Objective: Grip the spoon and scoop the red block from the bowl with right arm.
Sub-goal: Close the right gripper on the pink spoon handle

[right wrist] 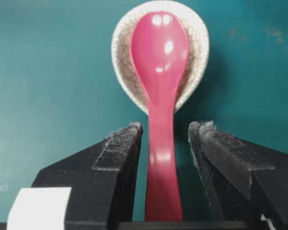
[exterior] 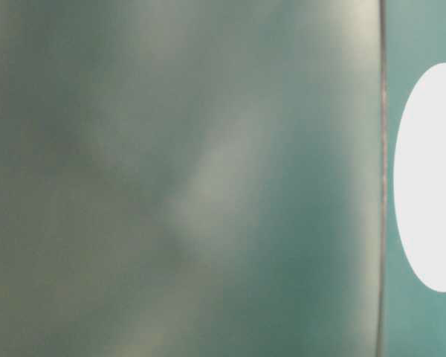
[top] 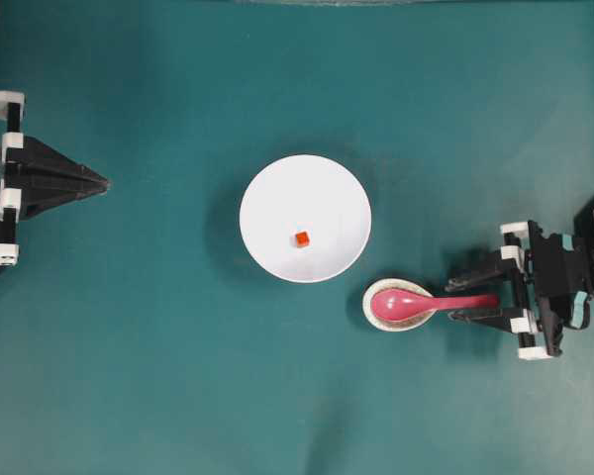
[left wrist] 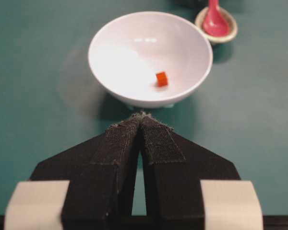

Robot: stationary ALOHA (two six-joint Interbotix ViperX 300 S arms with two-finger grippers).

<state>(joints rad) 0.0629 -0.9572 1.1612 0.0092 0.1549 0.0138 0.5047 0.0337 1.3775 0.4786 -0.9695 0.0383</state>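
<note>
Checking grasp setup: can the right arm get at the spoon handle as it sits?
Likely yes. The right gripper is open, its fingers either side of the spoon handle, not yet closed on it.

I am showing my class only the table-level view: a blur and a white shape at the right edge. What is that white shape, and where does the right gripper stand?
Observer: It is the white bowl, with a small red block inside.
Operator: And the right gripper?
Observer: The right gripper is open, one finger on each side of the pink spoon's handle, not yet closed on it.
Operator: Where does the spoon rest?
Observer: Its scoop lies in a small speckled cream dish beside the bowl.
Operator: The left gripper?
Observer: The left gripper is shut, pointing at the bowl from a distance.
</note>
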